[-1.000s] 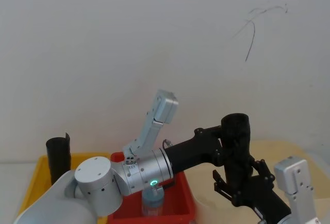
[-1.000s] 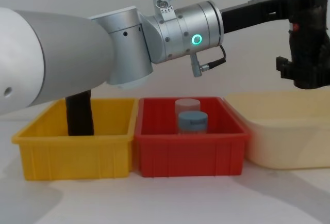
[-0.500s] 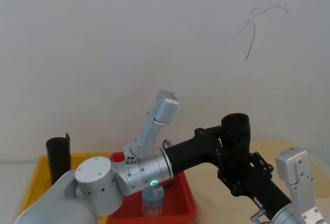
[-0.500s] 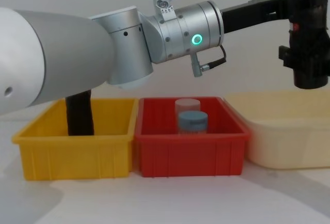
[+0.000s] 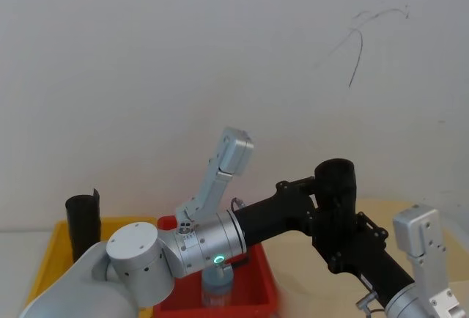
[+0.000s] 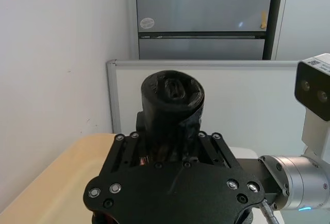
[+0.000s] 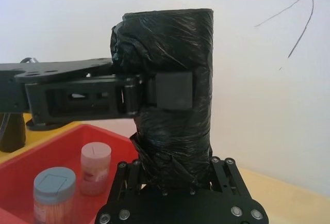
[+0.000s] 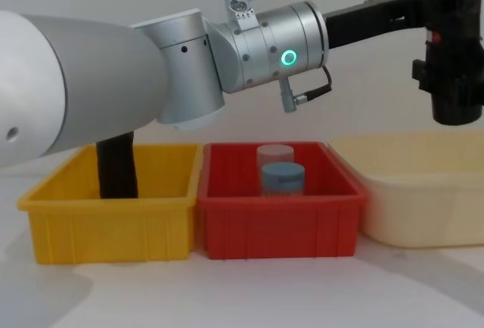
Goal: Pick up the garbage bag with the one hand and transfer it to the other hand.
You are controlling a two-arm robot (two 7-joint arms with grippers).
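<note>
garbage bag (image 7: 172, 136), a tall black roll of crinkled film, is held upright in the air above the cream tub (image 8: 423, 215), well clear of the red bin (image 8: 276, 231) and its blue-lidded jar (image 8: 282, 178). it is clamped at about mid-height by the left gripper (image 7: 167, 92), whose jaws are closed on the roll from the side, one flat pad being seen against the film. the right gripper (image 5: 344, 243) is placed from the side around the lower part of the roll, whose lower end is hidden behind it in the right wrist view; whether it has closed on the bag cannot be told. a second black roll (image 8: 117, 169) is seen standing in the yellow bin (image 8: 106, 226).

the bag is judged to be light and soft. the film is likely to give under a pinch, so it would be squashed rather than broken. the smooth plastic may be expected to slip, and loose outer wraps could be pulled away if only a fold is caught. hold is best taken across the full body of the roll, on the lower part beneath the left pad, and the left grip should be released only once that hold is firm.
</note>
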